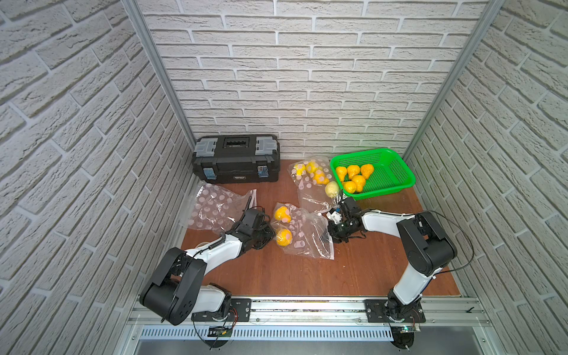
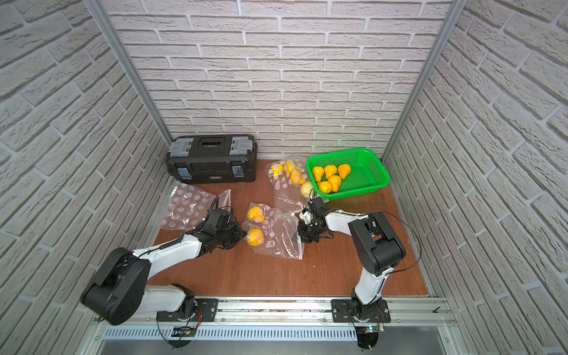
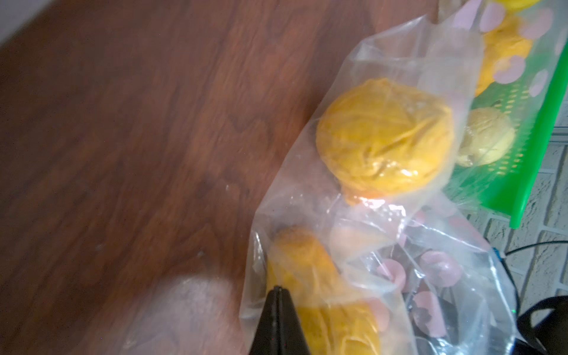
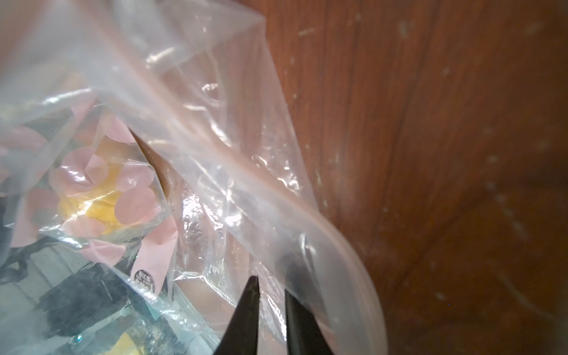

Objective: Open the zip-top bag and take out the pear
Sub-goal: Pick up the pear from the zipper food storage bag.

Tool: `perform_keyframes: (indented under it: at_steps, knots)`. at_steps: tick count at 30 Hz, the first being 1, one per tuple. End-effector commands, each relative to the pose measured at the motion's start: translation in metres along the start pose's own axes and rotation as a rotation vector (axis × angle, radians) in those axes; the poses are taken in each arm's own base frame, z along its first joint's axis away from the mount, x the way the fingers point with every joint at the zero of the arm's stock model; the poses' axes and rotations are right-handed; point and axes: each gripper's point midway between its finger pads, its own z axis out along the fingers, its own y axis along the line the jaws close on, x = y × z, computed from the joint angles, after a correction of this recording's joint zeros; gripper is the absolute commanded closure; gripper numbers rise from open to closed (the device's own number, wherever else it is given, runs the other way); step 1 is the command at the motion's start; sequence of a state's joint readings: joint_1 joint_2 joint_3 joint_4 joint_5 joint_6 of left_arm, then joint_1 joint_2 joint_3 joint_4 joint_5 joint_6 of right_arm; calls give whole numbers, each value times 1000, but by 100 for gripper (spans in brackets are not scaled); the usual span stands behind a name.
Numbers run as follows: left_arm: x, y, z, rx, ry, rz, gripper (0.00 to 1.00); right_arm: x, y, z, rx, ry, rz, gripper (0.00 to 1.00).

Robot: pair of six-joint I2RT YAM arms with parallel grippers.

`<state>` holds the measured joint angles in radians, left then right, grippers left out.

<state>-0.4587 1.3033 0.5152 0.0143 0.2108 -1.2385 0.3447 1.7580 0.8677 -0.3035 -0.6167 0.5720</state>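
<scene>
Carrying it all: the tabletop [image 1: 307, 276], with a toolbox [image 1: 236, 159] and a green basket [image 1: 406, 175] of loose pears at the back, the toolbox well apart from the work but the basket's near corner close by the right gripper.
Task's thing: the zip-top bag [image 1: 310, 242] lies mid-tabletop between the two arms, one arm at each end of it.
Long axis: it runs across from the left arm's side to the right arm's side, slanting a little toward the front edge at its right end.
Contents: two pears inside, both bunched at the left end. The front pear [image 1: 283, 237] sits just beside the left fingers, and the back pear [image 1: 282, 213] is behind it toward the wall.
Mouth: the zip rim [image 4: 307, 213] is at the right end, opposite the pears. Whether its two lips are parted cannot be told through the crumpled film.
Left fingers [image 3: 278, 310]: closed tip to tip at the end away from the rim, against the film next to the front pear. Whether any film is caught between them does not show.
Right fingers [image 1: 328, 236]: narrowly apart, with the bag's rim passing between them in the right wrist view. I cannot tell whether that is a firm pinch or only a straddle.
Deciding relation: the pears lie away from the mouth. The left arm is nearer but meets them only through film, while the right arm, at the opening, has the bag's length to reach along.
Judgement: the opening step seems to be in hand. The pull should go crosswise to the rim, with the left end anchored.
</scene>
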Motion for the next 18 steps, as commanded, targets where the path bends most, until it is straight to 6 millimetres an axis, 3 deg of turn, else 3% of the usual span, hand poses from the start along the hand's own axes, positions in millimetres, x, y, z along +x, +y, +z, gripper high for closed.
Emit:
perform_keyframes:
  at_steps: [1, 8, 14, 18]
  knots:
    - [-9, 1, -15, 10, -65, 7, 100, 3, -38, 5, 131, -23, 65, 82]
    - [-6, 42, -36, -59, -117, -39, 100, 6, -67, 12, 191, -11, 129, 83]
    - [7, 91, -33, -156, -123, -97, 100, 6, -74, 11, 211, -21, 149, 83]
    - [9, 95, -25, -134, -98, -102, 99, 5, -69, 12, 188, -18, 149, 83]
